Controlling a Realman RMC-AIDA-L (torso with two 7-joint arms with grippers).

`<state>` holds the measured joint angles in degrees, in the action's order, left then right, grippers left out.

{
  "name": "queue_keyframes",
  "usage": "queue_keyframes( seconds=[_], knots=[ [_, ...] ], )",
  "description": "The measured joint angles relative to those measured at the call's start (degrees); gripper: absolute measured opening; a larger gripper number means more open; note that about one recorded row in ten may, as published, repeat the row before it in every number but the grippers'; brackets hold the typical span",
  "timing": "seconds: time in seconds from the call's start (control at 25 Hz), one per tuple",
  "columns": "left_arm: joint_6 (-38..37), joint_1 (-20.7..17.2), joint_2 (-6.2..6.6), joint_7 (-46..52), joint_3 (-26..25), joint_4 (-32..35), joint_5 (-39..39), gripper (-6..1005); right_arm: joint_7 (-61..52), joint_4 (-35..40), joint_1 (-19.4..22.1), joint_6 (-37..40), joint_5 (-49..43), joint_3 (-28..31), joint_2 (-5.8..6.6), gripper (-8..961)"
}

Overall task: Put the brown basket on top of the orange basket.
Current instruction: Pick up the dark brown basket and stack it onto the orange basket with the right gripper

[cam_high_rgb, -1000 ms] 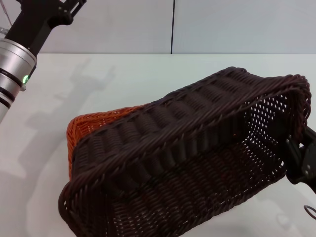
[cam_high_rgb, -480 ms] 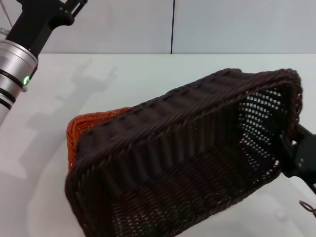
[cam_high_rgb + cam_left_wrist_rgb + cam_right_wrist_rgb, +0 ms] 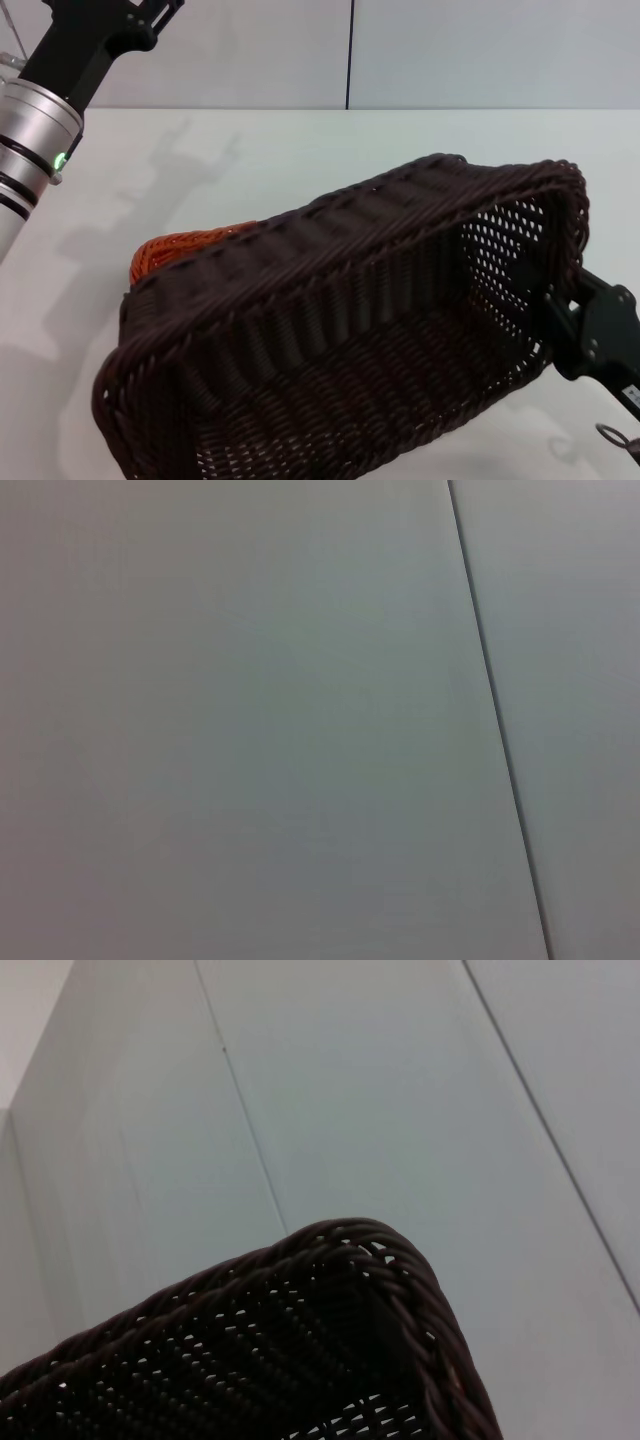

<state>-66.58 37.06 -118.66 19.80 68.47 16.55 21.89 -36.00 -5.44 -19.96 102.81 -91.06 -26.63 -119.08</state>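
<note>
Change since earlier: brown basket (image 3: 340, 330) has dropped and swung toward the robot's left, so that less of the orange basket (image 3: 175, 247) shows now than half a second ago; the right gripper (image 3: 560, 310) has followed it down at the basket's right end.
Brown basket, look: dark brown, nearly black wicker, rectangular, with a thick braided rim, ribbed solid weave along its long sides and open lattice weave at the short end by the gripper.
Brown basket, place: held off the white table (image 3: 300, 150), tilted, its open mouth turned toward the head camera, its right end higher than its left; it hangs over and in front of the orange basket, covering most of it. Whether the two touch cannot be told.
Orange basket: only a strip of bright orange braided rim and weave shows at the brown basket's far left corner; it rests on the table.
Right gripper: black, at the short right wall of the brown basket, its jaws pinching that wall.
Right wrist view: a corner of the brown basket's rim (image 3: 400, 1260) with lattice weave below it, grey wall panels (image 3: 350, 1090) behind.
Left arm: raised at the far left, away from both baskets; its gripper is open.
</note>
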Motion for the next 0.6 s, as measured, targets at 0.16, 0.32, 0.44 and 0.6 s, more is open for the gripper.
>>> queue_keyframes(
  seconds=[0.16, 0.32, 0.44, 0.6],
  knots=[
    [0.1, 0.4, 0.01, 0.0, 0.1, 0.0, 0.0, 813, 0.0, -0.2, 2.0, 0.6, 0.2, 0.5, -0.11, 165],
    [0.1, 0.8, 0.01, 0.0, 0.7, 0.0, 0.0, 813, 0.0, -0.4, 2.6, 0.7, 0.4, 1.0, -0.15, 165],
    [0.1, 1.2, 0.01, -0.1, 1.2, 0.0, 0.0, 813, 0.0, -0.6, 2.8, 0.5, 0.4, 1.2, -0.16, 164],
    [0.1, 1.4, 0.01, -0.1, 1.4, 0.0, 0.0, 813, -0.7, -1.1, 2.8, -0.3, 0.4, 1.3, -0.12, 170]
  ],
)
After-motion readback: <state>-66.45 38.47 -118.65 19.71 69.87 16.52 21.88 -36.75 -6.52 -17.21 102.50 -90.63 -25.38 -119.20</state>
